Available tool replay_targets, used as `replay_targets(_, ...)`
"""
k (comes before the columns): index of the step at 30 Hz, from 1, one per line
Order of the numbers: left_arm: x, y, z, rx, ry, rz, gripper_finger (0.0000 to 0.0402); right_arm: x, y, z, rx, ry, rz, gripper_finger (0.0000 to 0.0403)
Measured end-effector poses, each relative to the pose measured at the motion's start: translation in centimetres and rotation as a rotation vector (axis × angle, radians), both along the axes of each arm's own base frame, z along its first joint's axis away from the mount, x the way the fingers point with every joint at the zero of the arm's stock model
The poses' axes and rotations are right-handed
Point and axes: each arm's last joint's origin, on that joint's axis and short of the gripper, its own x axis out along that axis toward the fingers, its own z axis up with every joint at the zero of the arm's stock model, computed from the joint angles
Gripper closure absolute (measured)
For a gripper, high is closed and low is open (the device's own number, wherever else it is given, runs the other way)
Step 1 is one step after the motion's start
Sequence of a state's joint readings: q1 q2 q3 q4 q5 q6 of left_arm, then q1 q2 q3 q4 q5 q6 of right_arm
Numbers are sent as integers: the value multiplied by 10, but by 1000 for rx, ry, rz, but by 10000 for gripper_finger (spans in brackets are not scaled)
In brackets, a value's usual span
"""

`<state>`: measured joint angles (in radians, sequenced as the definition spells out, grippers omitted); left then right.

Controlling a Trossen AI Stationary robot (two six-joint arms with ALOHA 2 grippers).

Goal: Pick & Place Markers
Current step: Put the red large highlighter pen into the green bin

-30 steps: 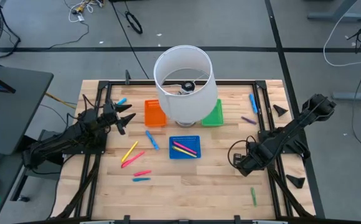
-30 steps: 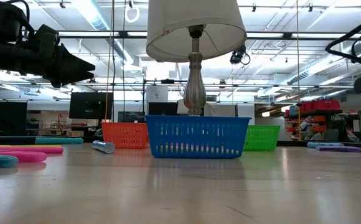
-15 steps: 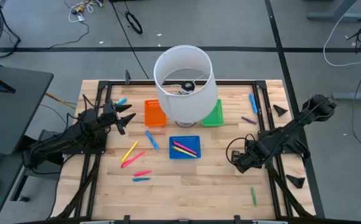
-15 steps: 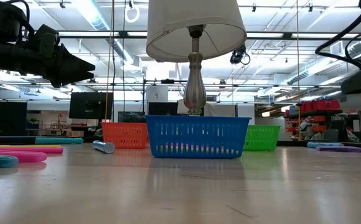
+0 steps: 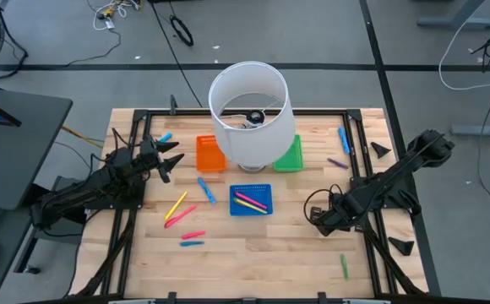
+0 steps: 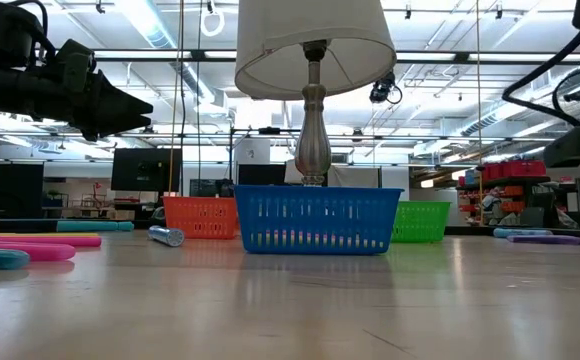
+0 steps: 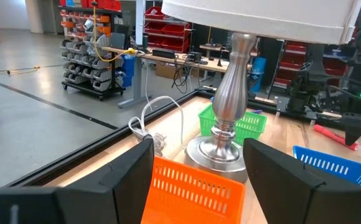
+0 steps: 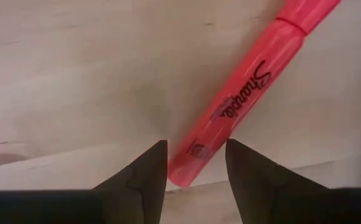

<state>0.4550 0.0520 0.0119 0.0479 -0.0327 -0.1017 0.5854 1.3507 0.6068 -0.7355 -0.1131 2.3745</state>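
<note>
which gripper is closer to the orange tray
Left. The left gripper hovers just beside the orange tray, on its left-arm side. The right gripper is far across the table, low over a red marker.

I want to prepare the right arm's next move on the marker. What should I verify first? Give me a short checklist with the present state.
1. Right end effector open: ok.
2. Red marker end between its jaws: ok, but it lies slanted.
3. Nothing lies against the marker: ok.
4. Height above the table: cannot tell.
5. Left end effector away, by the orange tray: ok.
6. Room in the blue tray: ok.
</note>
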Motion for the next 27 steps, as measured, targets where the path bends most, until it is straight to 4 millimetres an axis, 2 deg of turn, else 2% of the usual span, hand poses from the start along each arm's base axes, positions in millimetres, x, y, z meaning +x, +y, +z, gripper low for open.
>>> replay_targets(13, 0, 0, 0, 0, 0, 0, 149, -3, -2, -9, -12, 22, 2, 246)
replay_targets(23, 0, 0, 0, 0, 0, 0, 149, -2, -1, -9, -6, 11, 30, 322)
replay_targets(27, 0, 0, 0, 0, 0, 0, 149, -2, -1, -9, -5, 7, 53, 336)
